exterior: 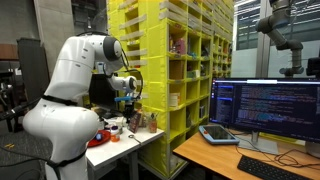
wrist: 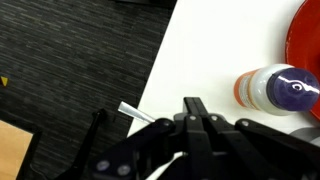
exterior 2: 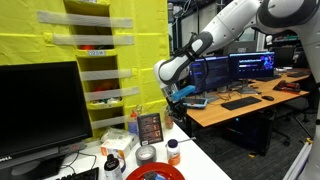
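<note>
Yellow shelving (exterior: 170, 60) fills the back of the room, and a white surface (exterior 2: 205, 165) stands in front of it, crowded with small things. In both exterior views the white arm reaches over this surface, and its claw (exterior 2: 180, 95) hangs in the air above the clutter, touching nothing.

The wrist view looks down past the claw. Its two fingers (wrist: 195, 108) are pressed together with nothing visible between them, so it is fully closed and empty. It sits over the surface close to the edge, with dark carpet (wrist: 70, 50) showing beyond.

The nearest thing is a bottle (wrist: 275, 88) with a purple cap and an orange band. It stands on the surface just to one side of the fingers, apart from them. A red plate (wrist: 308, 30) lies just beyond the bottle. In an exterior view a small dark box (exterior 2: 148, 127) stands upright below the claw, between the shelving and the bottle. Monitors (exterior: 265, 105) glow on a wooden desk well apart.
</note>
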